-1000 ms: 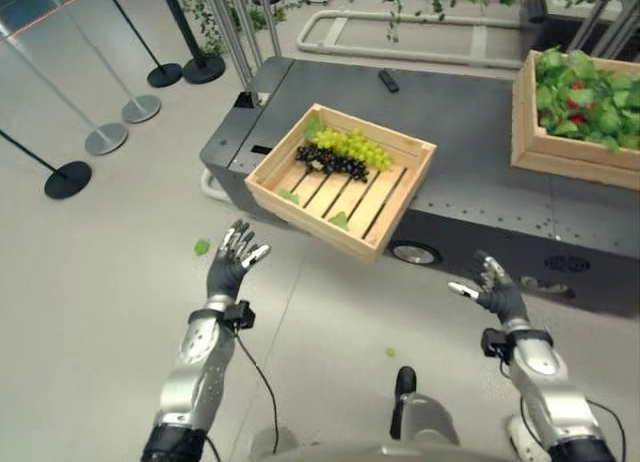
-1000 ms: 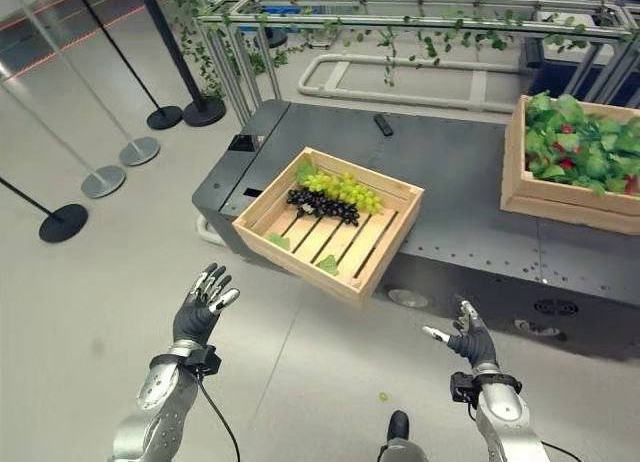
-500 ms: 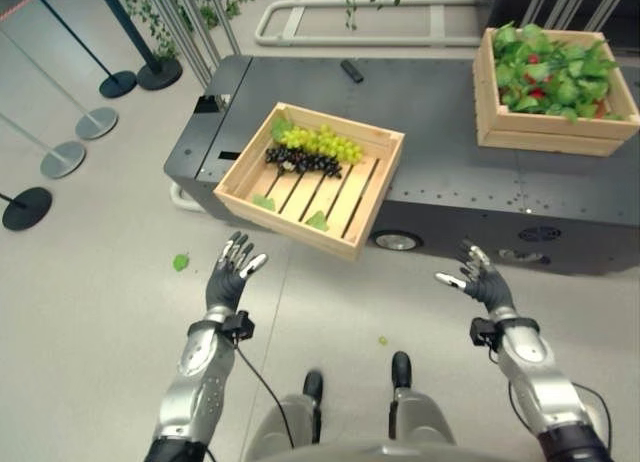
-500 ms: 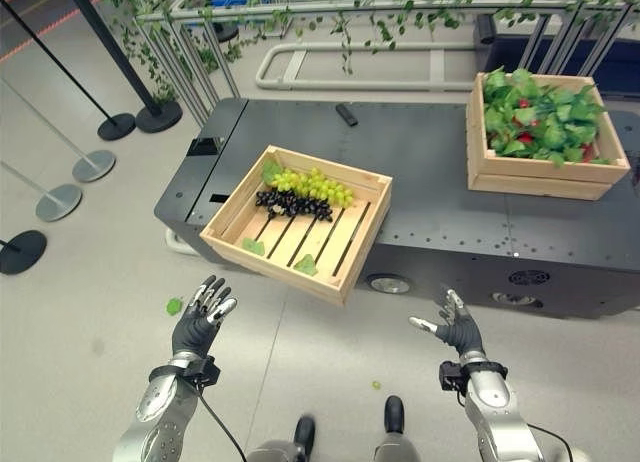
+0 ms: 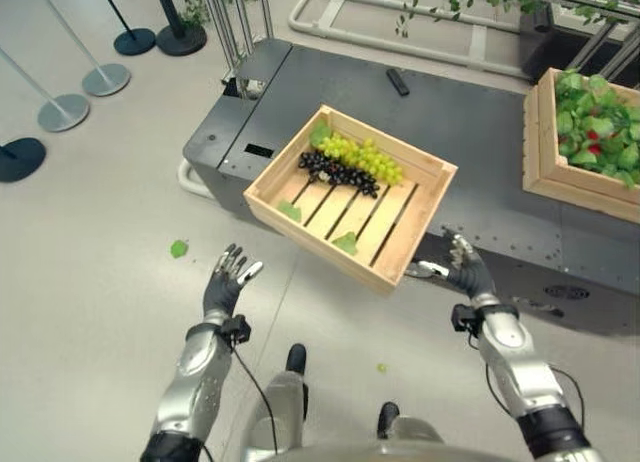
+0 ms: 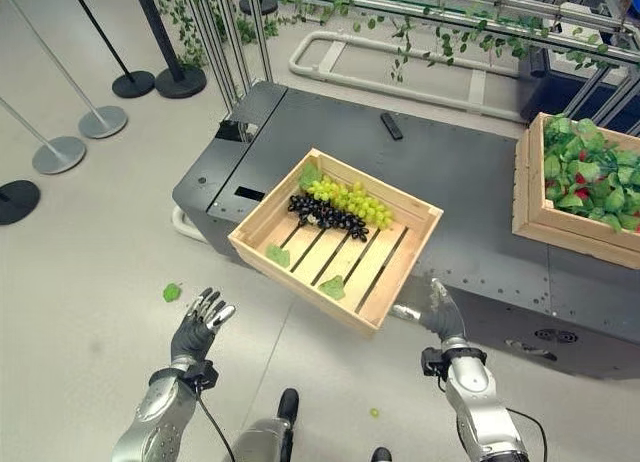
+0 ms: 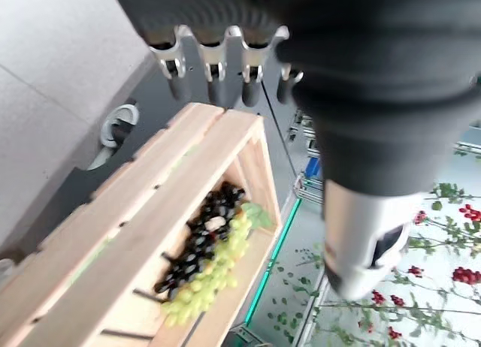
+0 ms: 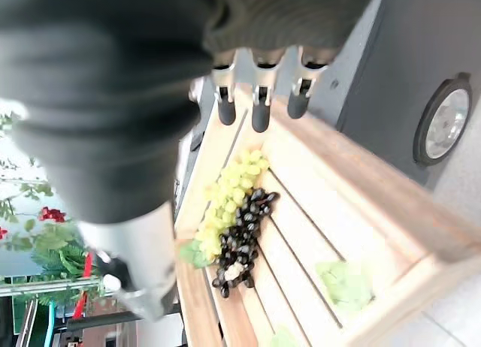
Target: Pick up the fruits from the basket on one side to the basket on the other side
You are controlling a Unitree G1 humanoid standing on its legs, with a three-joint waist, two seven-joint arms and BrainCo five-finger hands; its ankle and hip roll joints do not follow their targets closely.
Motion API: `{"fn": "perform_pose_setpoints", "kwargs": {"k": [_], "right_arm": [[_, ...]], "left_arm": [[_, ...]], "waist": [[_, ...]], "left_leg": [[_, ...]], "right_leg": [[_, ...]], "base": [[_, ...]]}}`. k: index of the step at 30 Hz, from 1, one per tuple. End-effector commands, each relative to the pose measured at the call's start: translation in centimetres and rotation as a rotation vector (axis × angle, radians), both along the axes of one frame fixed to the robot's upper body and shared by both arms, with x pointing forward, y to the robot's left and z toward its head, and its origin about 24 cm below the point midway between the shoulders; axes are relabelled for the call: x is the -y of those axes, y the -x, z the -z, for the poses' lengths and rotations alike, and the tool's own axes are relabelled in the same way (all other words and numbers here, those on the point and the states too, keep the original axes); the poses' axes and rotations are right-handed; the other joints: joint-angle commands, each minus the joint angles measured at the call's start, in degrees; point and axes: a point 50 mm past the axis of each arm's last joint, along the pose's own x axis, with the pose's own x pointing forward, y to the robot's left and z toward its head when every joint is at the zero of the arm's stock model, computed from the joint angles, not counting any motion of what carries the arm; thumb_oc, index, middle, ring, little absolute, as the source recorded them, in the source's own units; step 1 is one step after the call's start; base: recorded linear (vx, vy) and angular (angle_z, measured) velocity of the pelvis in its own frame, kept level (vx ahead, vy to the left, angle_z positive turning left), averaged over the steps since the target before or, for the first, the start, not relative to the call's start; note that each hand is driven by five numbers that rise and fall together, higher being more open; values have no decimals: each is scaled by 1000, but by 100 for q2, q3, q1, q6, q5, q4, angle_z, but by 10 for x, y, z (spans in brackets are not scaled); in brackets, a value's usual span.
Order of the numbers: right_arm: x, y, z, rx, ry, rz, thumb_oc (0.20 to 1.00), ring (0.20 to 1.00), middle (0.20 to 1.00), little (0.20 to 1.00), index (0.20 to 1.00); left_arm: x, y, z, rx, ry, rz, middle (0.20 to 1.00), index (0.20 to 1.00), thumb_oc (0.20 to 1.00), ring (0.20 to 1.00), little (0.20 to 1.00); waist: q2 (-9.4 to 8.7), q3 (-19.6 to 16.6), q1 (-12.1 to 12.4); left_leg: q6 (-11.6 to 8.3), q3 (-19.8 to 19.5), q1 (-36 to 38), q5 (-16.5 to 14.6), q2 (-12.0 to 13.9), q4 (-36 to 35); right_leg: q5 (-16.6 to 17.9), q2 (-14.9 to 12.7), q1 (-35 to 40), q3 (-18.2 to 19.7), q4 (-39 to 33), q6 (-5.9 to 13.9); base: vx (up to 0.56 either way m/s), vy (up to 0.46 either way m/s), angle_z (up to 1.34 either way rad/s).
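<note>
Right hand (image 5: 462, 269) has moved beside the crate (image 5: 415, 244) corner; fingers straight.

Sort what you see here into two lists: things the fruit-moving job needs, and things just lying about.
Job: green grapes, dark grapes, slatted wooden crate, second crate with greenery, open left hand, open right hand.

Lying about: black remote, loose leaf on floor, barrier stands.

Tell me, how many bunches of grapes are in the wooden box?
2. A green bunch lies at the far end of the slatted crate, and a dark bunch lies right beside it, nearer the robot. None looks hidden.
</note>
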Motion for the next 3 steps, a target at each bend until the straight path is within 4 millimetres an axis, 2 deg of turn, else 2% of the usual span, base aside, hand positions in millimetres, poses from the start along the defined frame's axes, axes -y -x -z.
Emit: {"fn": "perform_pose_setpoints", "kwargs": {"k": [1,2,3], "right_arm": [[-3,-3,-15,79,33,-31,1000,1000,1000,1000,1000],[-3,-3,-15,79,33,-32,1000,1000,1000,1000,1000],[-7,-5,-16,87,27,-40,1000,1000,1000,1000,1000]], "left_arm": [[-8,3,-17,86,-77,7,1000,1000,1000,1000,1000],[-9,3,-17,86,-77,7,1000,1000,1000,1000,1000],[-10,2,-20,97,-95,4,1000,1000,1000,1000,1000]], "waist": [[55,-228,-20],[51,-224,-9],[104,-165,-33]], "left_leg": [[-140,-191,396,127,307,-957],[-144,-178,401,122,310,-961],[-172,-229,549,54,371,-1026]], "right_leg": [[492,-25,-439,251,1171,498],[478,-25,-457,268,1198,495],[288,-5,-820,283,828,380]], "base": [[79,101,20],[131,53,6],[125,24,-2]]}}
